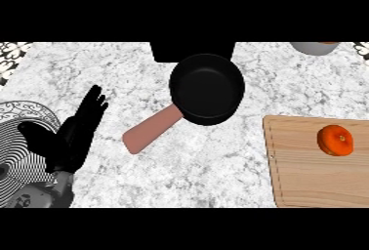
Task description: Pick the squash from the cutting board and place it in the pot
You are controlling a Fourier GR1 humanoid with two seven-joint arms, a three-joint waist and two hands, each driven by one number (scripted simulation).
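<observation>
An orange, round squash (336,140) lies on the wooden cutting board (310,180) at the right side of the counter. A black pot (207,89) with a pinkish-brown handle (151,131) sits near the counter's middle, handle pointing down-left. My left hand (75,134) shows at the left with fingers straight and pointing up, holding nothing, far from the squash and well left of the pot. My right hand does not show.
A plate with a black-and-white striped pattern (18,146) lies at the left edge, partly under my left forearm. A dark rectangular object (191,50) sits behind the pot. A grey bowl (315,47) stands at the top right. The counter is grey marble.
</observation>
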